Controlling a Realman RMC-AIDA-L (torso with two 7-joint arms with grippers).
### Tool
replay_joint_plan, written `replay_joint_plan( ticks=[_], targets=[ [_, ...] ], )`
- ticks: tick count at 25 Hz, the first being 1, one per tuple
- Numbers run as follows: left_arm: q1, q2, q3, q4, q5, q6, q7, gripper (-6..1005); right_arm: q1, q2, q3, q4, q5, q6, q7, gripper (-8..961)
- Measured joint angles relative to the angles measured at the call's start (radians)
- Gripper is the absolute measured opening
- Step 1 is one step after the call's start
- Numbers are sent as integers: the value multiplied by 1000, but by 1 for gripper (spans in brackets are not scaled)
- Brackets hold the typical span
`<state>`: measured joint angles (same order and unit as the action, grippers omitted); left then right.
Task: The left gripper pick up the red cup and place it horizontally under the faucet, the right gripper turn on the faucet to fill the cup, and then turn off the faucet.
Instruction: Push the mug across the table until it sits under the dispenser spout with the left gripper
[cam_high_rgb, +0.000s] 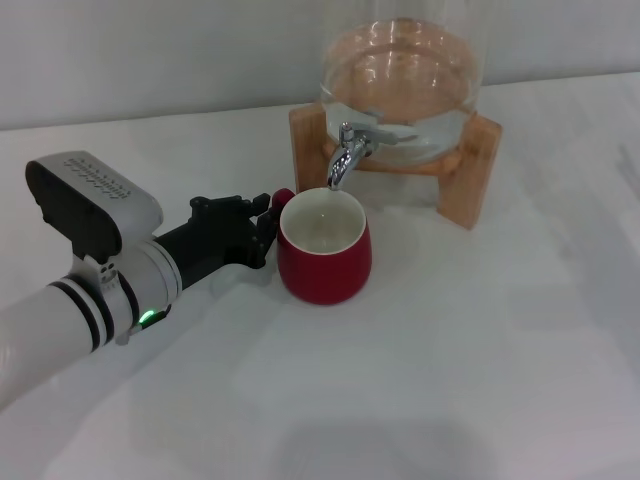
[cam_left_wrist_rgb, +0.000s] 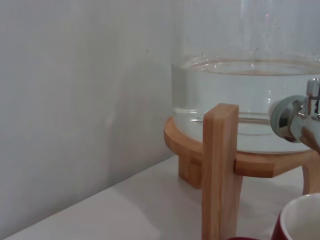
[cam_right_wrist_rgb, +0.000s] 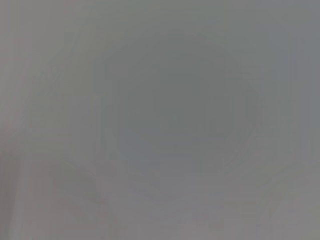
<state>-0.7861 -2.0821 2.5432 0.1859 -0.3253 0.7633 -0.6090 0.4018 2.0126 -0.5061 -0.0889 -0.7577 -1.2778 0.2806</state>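
Note:
The red cup (cam_high_rgb: 323, 262) stands upright on the white table, its white inside empty, directly below the spout of the chrome faucet (cam_high_rgb: 347, 152). My left gripper (cam_high_rgb: 270, 224) reaches in from the left and is shut on the cup's small handle at the rim's left side. In the left wrist view, the cup's rim (cam_left_wrist_rgb: 300, 222) shows at one corner and the faucet (cam_left_wrist_rgb: 295, 117) juts from the jar just above it. No water runs from the spout. The right gripper is out of view, and the right wrist view shows only a plain grey surface.
A glass water jar (cam_high_rgb: 400, 80) partly filled with water rests in a wooden stand (cam_high_rgb: 470, 170) at the back of the white table (cam_high_rgb: 450, 380). A stand leg (cam_left_wrist_rgb: 220, 165) rises close to the cup. A pale wall runs behind.

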Motion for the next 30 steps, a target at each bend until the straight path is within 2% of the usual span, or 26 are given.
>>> replay_joint_plan(
  ticks=[25,30],
  targets=[
    [19,-2,-1,3,2,-1,2,202,-6,2,-11,0,0,-2,1,876],
    [23,-1,-4,1,-3,-1,-2,240,-3,2,-11,0,0,-2,2,876]
  ],
)
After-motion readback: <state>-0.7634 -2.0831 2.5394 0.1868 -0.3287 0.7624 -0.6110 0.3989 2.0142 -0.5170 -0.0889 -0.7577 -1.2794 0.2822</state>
